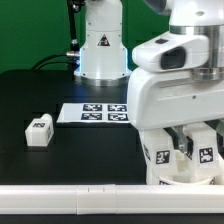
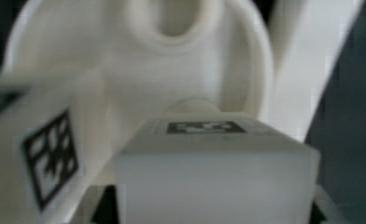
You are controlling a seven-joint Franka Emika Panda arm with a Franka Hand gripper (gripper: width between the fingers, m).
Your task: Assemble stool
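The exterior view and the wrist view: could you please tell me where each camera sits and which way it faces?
Exterior view: off the arm, by the white rail, facing across the black table to the robot base; the pincer fills its right.
Wrist view: on the wrist, close on a tagged leg against the round seat; no pincer part clearly shows.
Shared: that tagged leg, under the pincer.

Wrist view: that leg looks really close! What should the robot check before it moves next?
1. Leg is in front of the seat: ok.
2. Leg is lined up with the socket: cannot tell.
3. Gripper is shut on the leg: ok.
4. Spare leg lies on the table, well apart from the gripper: ok.
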